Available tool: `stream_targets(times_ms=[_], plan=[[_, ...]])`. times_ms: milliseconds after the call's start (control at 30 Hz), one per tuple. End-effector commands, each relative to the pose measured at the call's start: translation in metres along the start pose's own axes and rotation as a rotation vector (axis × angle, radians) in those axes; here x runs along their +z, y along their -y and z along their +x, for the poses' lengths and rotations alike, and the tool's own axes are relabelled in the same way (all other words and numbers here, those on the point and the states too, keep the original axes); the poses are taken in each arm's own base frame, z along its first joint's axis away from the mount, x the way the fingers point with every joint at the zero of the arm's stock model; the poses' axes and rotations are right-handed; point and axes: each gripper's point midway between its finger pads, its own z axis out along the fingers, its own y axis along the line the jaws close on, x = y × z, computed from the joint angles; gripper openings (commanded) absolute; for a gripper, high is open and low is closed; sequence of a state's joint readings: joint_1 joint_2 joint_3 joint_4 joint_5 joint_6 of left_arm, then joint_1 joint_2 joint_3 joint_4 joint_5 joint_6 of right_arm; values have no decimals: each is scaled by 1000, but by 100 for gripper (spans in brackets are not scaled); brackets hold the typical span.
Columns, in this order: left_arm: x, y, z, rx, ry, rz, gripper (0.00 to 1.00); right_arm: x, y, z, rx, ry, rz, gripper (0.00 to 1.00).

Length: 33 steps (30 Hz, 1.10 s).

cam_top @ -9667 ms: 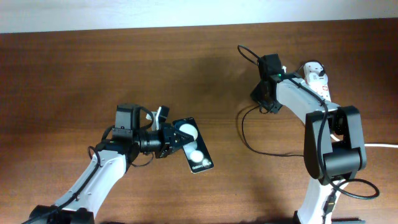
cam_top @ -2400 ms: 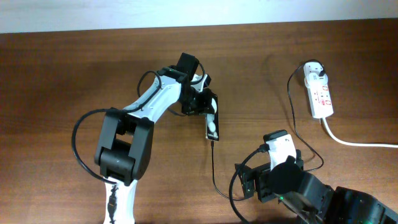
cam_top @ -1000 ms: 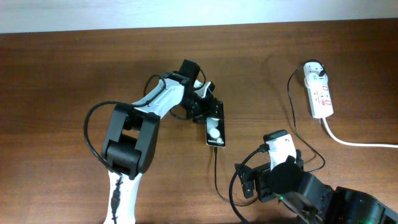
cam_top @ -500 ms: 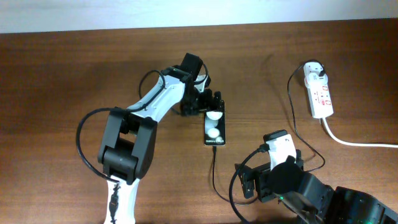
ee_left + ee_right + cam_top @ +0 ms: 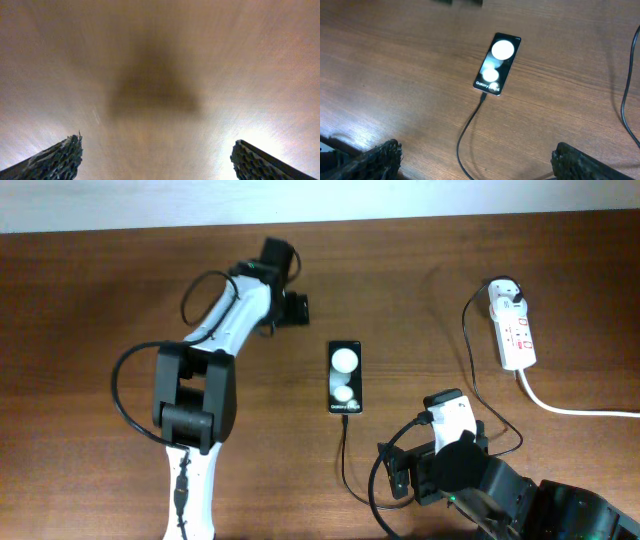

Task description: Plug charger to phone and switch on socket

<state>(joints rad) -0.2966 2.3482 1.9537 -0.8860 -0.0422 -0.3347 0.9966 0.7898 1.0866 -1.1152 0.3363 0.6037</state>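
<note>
Your left gripper (image 5: 156, 145) hangs spread and empty over bare wood, its arm stretched to the far side. Your right gripper (image 5: 475, 149), at the near edge, gapes empty too. The glossy black phone (image 5: 344, 377) lies flat mid-table, and the thin charger (image 5: 343, 448) cable meets its near end. The white socket (image 5: 512, 330) strip sits far right on the brown wood-grain table (image 5: 100, 300).

The overhead view looks straight down from well above, taking in the whole worktop (image 5: 90, 300) with the phone (image 5: 344, 377) and the socket (image 5: 512, 330). The left wrist view faces down at the bare worktop from very close, blurred, with the left claw (image 5: 160, 162) tips spread at its lower corners. The right wrist view sits higher and slants across the worktop, with the right claw (image 5: 480, 165) tips at its lower corners. It shares the phone and the charger (image 5: 469, 122) with the overhead view.
</note>
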Motion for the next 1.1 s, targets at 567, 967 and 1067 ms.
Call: stream_targets(times_ms=[567, 967, 1067], plan=[[-501, -82, -79, 101, 1001, -143, 99, -3, 2, -4, 13, 17, 6, 99], [-552, -110, 38, 55, 1280, -87, 99, -3, 2, -4, 13, 17, 6, 99], [-555, -122, 86, 48, 1511, -87, 99, -3, 2, -4, 13, 17, 6, 99]])
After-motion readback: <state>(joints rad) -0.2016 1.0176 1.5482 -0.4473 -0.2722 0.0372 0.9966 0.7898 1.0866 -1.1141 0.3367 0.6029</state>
